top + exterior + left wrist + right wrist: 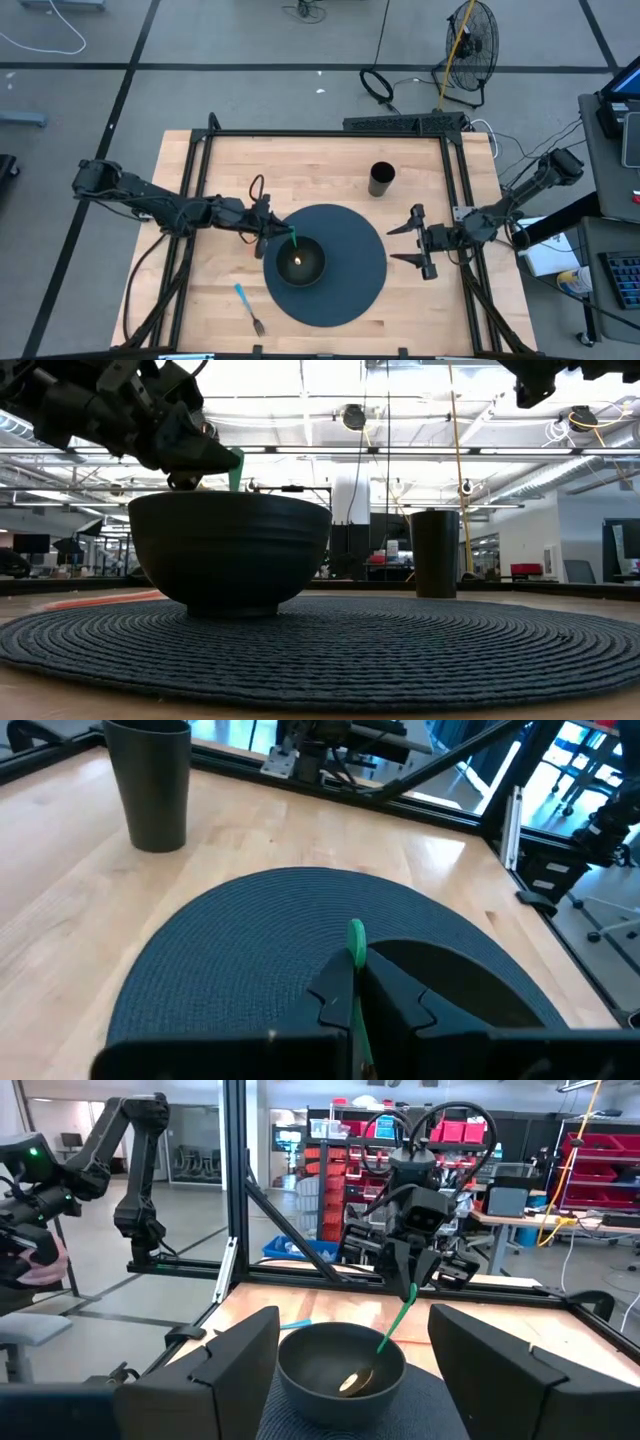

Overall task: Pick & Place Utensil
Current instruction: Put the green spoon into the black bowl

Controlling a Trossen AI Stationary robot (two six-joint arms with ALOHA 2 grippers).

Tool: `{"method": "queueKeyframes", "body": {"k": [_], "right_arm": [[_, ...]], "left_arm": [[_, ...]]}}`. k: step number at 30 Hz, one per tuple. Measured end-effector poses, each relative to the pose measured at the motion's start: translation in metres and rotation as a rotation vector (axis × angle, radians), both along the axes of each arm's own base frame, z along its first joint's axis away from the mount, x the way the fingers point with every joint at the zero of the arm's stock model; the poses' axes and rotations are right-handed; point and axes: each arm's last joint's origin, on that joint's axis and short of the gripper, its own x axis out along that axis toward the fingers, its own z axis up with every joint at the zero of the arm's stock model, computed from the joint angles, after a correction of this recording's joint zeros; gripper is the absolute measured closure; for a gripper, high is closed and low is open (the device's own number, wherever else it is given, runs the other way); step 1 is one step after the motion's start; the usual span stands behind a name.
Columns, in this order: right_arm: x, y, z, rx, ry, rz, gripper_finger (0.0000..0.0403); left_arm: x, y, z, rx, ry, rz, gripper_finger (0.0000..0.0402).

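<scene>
Left hand (268, 232): poised over the far rim of the bowl, fingers (335, 992) pinched tight on the green handle of a spoon; the right wrist view shows it coming down toward the bowl from the far side.
Spoon (385, 1338): green handle slanting up out of the bowl into the left hand, its golden scoop end resting on the bowl's inner floor.
Bowl (298, 263): dark and round, standing on the left part of the placemat; in the low view (229, 550) it sits upright on a small foot.
Placemat (345, 290): round, dark blue, woven in rings, lying flat at the middle of the desk.
Right hand (419, 243): hangs above the right edge of the placemat, well apart from the bowl, its fingers (238, 1355) spread wide with nothing between them.
Cup (382, 179): dark, upright tumbler on the bare wood beyond the placemat, toward the far side; near the mat but not touching it.
Fork (249, 307): blue handle and metal tines, lying flat on the wood just beside the placemat's left edge, near the front of the desk.
Desk (200, 300): light wooden top inside a black metal frame.
Fan (470, 45): stands on the floor behind the desk.
</scene>
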Motion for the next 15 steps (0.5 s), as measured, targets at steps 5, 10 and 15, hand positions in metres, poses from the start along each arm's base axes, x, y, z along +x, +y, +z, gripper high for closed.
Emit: {"method": "queueKeyframes", "body": {"k": [5,10,15], "right_arm": [[0.0000,0.0000,-0.0001,0.002,0.001,0.000,0.0151],[0.0001,0.0001,-0.0002,0.001,0.002,0.001,0.0151],[0.0006,0.0004,-0.0008,0.000,0.005,0.001,0.0151]], "left_arm": [[0.0001,0.0008,0.0000,0.000,0.000,0.005,0.0393],[-0.0002,0.0014,-0.0011,0.004,0.011,0.022,0.0382],[-0.0009,0.0033,-0.0034,-0.001,0.039,0.064,0.0396]]}}
